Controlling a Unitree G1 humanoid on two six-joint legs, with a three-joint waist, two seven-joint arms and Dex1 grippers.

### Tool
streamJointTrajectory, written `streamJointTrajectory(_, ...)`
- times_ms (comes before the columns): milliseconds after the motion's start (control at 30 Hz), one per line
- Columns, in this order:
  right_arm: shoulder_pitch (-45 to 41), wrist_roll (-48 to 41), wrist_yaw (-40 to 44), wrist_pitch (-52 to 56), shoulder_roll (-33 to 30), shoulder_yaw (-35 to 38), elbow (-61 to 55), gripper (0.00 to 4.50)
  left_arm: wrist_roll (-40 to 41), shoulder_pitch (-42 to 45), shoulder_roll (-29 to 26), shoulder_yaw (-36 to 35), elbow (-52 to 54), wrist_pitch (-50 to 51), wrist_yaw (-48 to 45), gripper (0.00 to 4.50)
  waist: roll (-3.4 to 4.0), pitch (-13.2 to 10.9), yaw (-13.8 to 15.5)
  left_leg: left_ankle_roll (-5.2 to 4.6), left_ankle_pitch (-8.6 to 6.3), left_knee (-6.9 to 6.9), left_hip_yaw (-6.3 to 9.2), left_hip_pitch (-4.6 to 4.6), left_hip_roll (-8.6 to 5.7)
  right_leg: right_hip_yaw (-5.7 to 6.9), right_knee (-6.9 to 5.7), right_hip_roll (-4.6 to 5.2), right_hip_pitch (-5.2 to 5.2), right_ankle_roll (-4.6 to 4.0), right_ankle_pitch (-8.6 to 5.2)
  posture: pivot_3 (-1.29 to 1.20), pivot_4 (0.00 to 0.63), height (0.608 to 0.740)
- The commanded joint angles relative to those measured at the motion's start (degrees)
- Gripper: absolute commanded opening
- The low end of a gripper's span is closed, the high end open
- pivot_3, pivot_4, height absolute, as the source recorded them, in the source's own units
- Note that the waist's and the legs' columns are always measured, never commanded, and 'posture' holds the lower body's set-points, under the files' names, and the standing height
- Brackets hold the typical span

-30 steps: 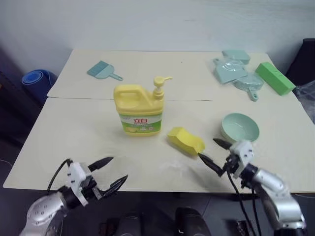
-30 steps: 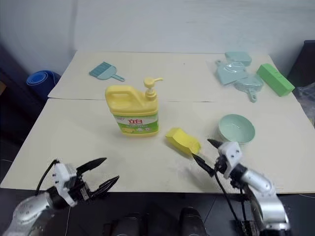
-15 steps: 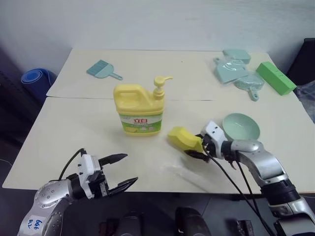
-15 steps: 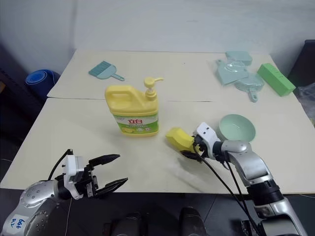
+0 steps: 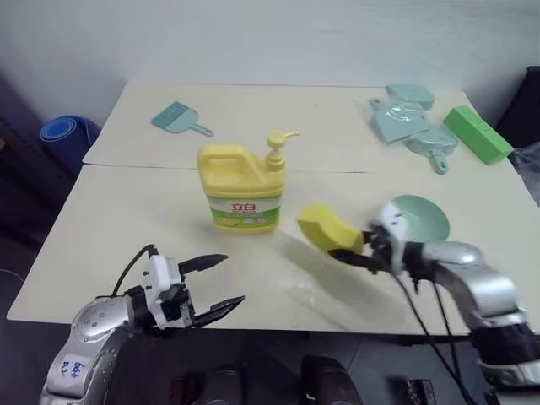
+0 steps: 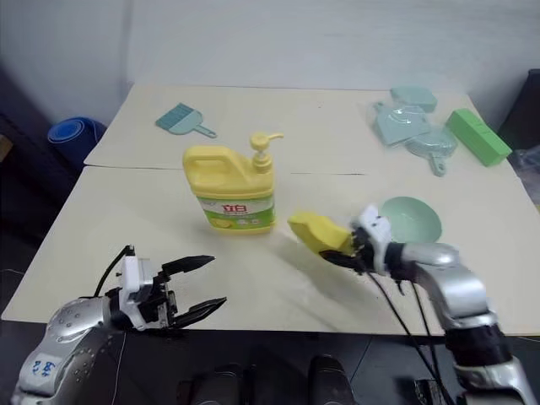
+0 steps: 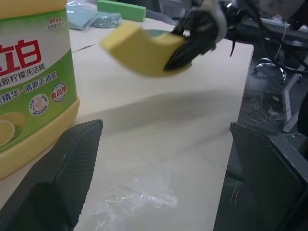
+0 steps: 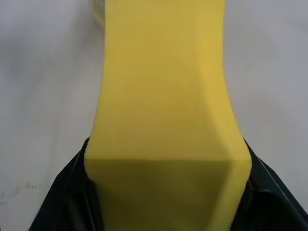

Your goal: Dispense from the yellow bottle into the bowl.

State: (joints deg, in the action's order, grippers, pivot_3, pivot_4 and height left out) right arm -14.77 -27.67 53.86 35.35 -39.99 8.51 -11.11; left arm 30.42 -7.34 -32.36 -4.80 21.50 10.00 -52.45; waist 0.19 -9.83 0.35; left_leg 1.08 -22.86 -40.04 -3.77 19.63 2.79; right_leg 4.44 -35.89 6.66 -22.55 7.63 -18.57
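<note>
The right gripper (image 5: 355,251) pinches a soft yellow sponge (image 5: 327,228) clear of the table (image 5: 126,219), the left gripper (image 5: 213,282) spread empty; the yellow bottle (image 5: 240,187), likely heavy and slick, best taken by its handle, stands at 10 o'clock of the right gripper, the bowl (image 5: 426,216) at 2.

Head pair: high above the near table edge (image 5: 278,316), facing forward and down, far enough to take in the whole top. Left wrist view: low over the table, looking out between wide-spread jaws, yellow bottle (image 7: 33,77) close beside one jaw, yellow sponge (image 7: 142,48) ahead. Right wrist view: pressed right up to that sponge, clamped between the jaws. Shared by all four: the sponge.
</note>
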Motion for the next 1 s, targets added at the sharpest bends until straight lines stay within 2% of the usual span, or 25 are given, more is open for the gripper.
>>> streamJointTrajectory(33,0.7,-5.0,-1.3,0.5,-5.0,16.2,1.3,2.45,3.9,2.8,1.4,1.2,1.1,3.1,0.2,4.50,-0.01,0.0,0.0,0.00,0.00,-0.01,-0.01,-0.02,0.00,-0.01,0.00,0.00,0.01,0.01,0.00,0.00,0.150,0.740)
streamJointTrajectory(200,0.1,2.3,-8.5,-1.4,-13.7,23.2,21.1,2.45,4.2,6.3,2.1,3.6,0.2,5.1,-1.8,4.50,-0.03,0.0,0.4,-0.01,0.00,0.00,-0.08,-0.12,-0.01,-0.07,-0.01,-0.01,0.06,0.01,0.01,0.00,0.150,0.740)
streamJointTrajectory(300,-2.3,11.7,-13.7,-8.7,-17.0,17.3,33.3,2.45,3.7,7.6,2.1,4.1,-1.0,5.0,-2.6,4.50,-0.02,0.0,0.1,-0.01,0.00,0.05,-0.20,-0.20,0.00,-0.11,-0.03,-0.03,0.04,0.01,0.00,0.00,0.150,0.740)
streamJointTrajectory(400,-9.3,13.7,-19.1,-11.4,-15.2,15.9,43.0,2.45,3.5,8.2,2.9,3.6,-1.6,4.6,-1.9,4.50,0.11,0.0,-1.1,-0.01,0.02,0.06,-0.41,-0.27,0.03,-0.18,-0.04,-0.03,0.00,0.01,0.00,0.00,0.150,0.740)
streamJointTrajectory(467,-11.6,15.1,-19.9,-14.0,-14.8,14.6,47.4,3.17,3.9,8.3,3.2,3.5,-1.2,4.9,-1.8,4.50,0.18,0.0,-1.7,-0.02,0.04,0.07,-0.49,-0.27,0.03,-0.22,-0.05,-0.02,-0.03,0.01,0.00,0.00,0.150,0.740)
streamJointTrajectory(500,-11.9,16.0,-19.3,-15.8,-15.1,13.6,48.6,3.40,4.4,8.2,3.1,3.4,-0.7,5.3,-2.1,4.50,0.18,0.0,-1.8,-0.01,0.05,0.08,-0.47,-0.29,0.04,-0.22,-0.08,-0.02,-0.03,0.01,0.00,0.00,0.150,0.740)
streamJointTrajectory(600,-11.5,15.8,-15.2,-19.4,-15.8,12.7,47.7,4.39,8.0,7.6,1.6,3.2,2.4,8.8,-3.8,4.50,0.19,0.0,-1.9,-0.01,0.05,0.13,-0.42,-0.28,0.08,-0.19,-0.07,-0.03,-0.03,0.01,0.00,0.00,0.150,0.740)
streamJointTrajectory(633,-10.9,15.6,-13.7,-20.5,-16.2,12.6,46.5,4.48,9.4,7.6,1.4,2.9,3.3,9.9,-3.6,4.50,0.22,0.0,-1.8,-0.01,0.05,0.13,-0.41,-0.26,0.07,-0.19,-0.05,-0.02,-0.04,0.01,0.00,0.00,0.150,0.740)
streamJointTrajectory(733,-8.1,14.4,-9.9,-21.3,-16.3,12.6,40.2,4.48,9.5,8.5,1.9,2.8,4.7,10.6,-1.8,4.50,0.22,0.0,-1.5,-0.01,0.04,0.08,-0.33,-0.16,0.03,-0.19,0.00,0.01,-0.03,0.07,0.03,0.00,0.150,0.740)
streamJointTrajectory(867,-0.9,8.4,-3.8,-15.7,-13.0,11.4,23.4,4.48,8.0,8.7,2.9,3.2,4.9,9.5,-0.5,4.50,0.22,0.0,-1.0,0.00,0.05,0.04,-0.27,-0.16,0.04,-0.18,-0.01,-0.01,0.00,0.07,0.04,0.00,0.150,0.740)
streamJointTrajectory(1000,4.7,4.9,-3.7,-11.9,-8.0,8.4,10.0,4.48,7.2,8.6,3.3,3.3,4.8,9.0,0.4,4.50,0.21,-0.1,-0.5,0.00,0.04,0.03,-0.22,-0.18,0.07,-0.16,-0.02,-0.04,0.02,0.07,0.04,0.00,0.150,0.740)
